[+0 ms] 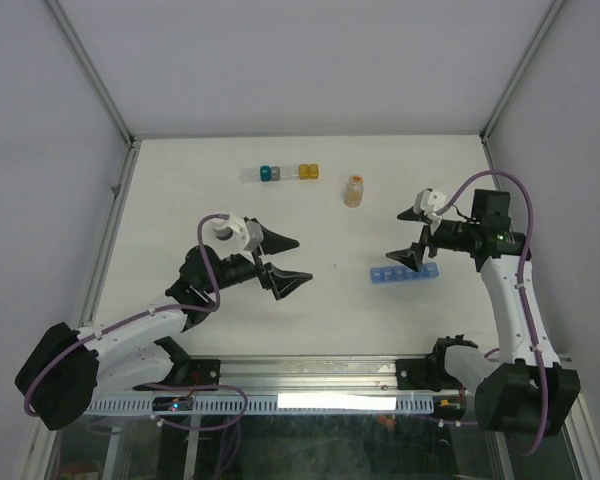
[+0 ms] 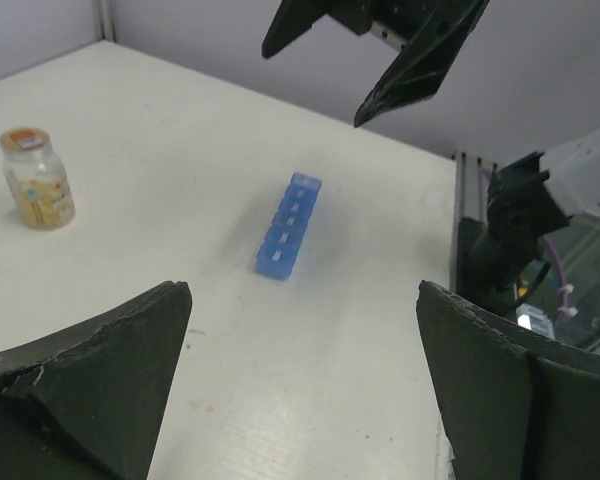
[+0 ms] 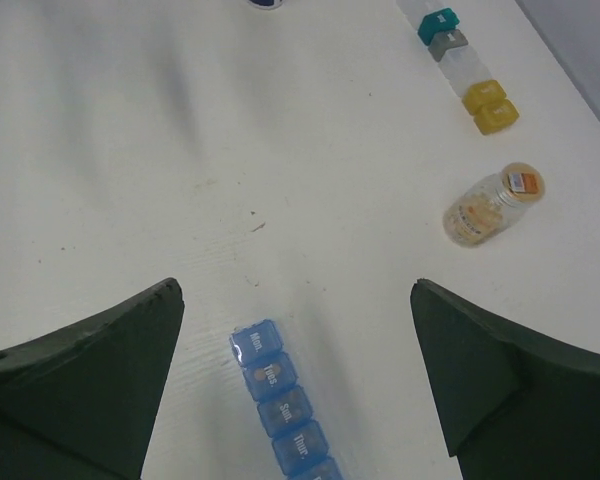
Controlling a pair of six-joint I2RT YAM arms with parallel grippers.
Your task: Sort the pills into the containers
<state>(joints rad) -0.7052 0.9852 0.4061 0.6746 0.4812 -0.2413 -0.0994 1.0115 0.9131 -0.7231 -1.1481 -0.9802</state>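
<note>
The pills show as an orange mass in a small clear bottle (image 1: 354, 191) standing upright at the back middle of the table; it also shows in the left wrist view (image 2: 36, 179) and the right wrist view (image 3: 492, 204). The blue strip of lidded containers (image 1: 405, 273) lies right of centre, its lids shut, also in the left wrist view (image 2: 288, 238) and the right wrist view (image 3: 282, 401). My right gripper (image 1: 416, 236) hovers open high above and behind the strip. My left gripper (image 1: 286, 262) is open and empty, well left of the strip.
A row of teal, grey, clear and yellow cubes (image 1: 281, 173) lies at the back, left of the bottle, also in the right wrist view (image 3: 467, 67). The table's metal rail (image 1: 310, 375) runs along the near edge between the arm bases.
</note>
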